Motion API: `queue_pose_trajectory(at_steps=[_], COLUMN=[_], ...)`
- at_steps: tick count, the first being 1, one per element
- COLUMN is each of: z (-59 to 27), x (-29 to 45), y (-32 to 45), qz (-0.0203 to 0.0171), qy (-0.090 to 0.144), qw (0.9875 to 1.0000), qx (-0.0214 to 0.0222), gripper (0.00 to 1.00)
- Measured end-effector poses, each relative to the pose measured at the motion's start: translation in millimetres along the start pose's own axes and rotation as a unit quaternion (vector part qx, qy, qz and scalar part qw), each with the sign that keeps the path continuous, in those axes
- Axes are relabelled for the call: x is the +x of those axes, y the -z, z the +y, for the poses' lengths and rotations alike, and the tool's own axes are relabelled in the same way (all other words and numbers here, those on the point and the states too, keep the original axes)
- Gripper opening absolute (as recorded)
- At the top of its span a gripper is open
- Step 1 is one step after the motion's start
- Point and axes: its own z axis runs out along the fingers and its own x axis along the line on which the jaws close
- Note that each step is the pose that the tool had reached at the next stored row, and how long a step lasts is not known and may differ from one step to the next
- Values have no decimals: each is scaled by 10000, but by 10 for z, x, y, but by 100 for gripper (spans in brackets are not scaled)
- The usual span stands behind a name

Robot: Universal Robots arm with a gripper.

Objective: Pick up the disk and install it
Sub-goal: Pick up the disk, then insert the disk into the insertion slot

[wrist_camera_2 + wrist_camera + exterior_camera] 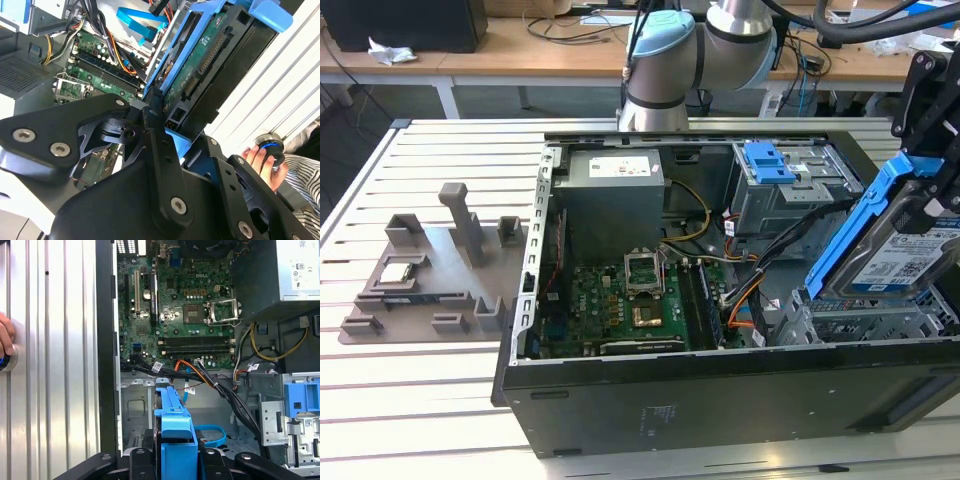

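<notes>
The gripper [175,462] is clamped on the disk [895,255], holding its blue carrier from both sides. The disk hangs tilted, one end high, just above the cage [850,318] at the exterior view's right end of the case [720,400]. The tilt looks like the main risk: brought down at this angle, a lower corner could catch the cage rim and jam or twist in the grip. Just beyond, cables [210,382] run beside the bay and could get pinched. Farther in, a slipped disk would strike the board [620,310]. Outside the case, a person's hand [260,159] rests on a knob [270,145].
</notes>
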Motion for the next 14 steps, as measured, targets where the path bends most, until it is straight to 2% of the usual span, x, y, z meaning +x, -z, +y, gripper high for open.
queue_pose_trajectory(at_steps=[8, 12, 14], z=[-1, -6, -7], x=[0, -6, -6], y=[-2, -78, -92], qz=[-1, -1, 0], qy=[0, 3, 4], qw=[10000, 10000, 10000], qx=[0, 0, 0], gripper=[37, 37, 37])
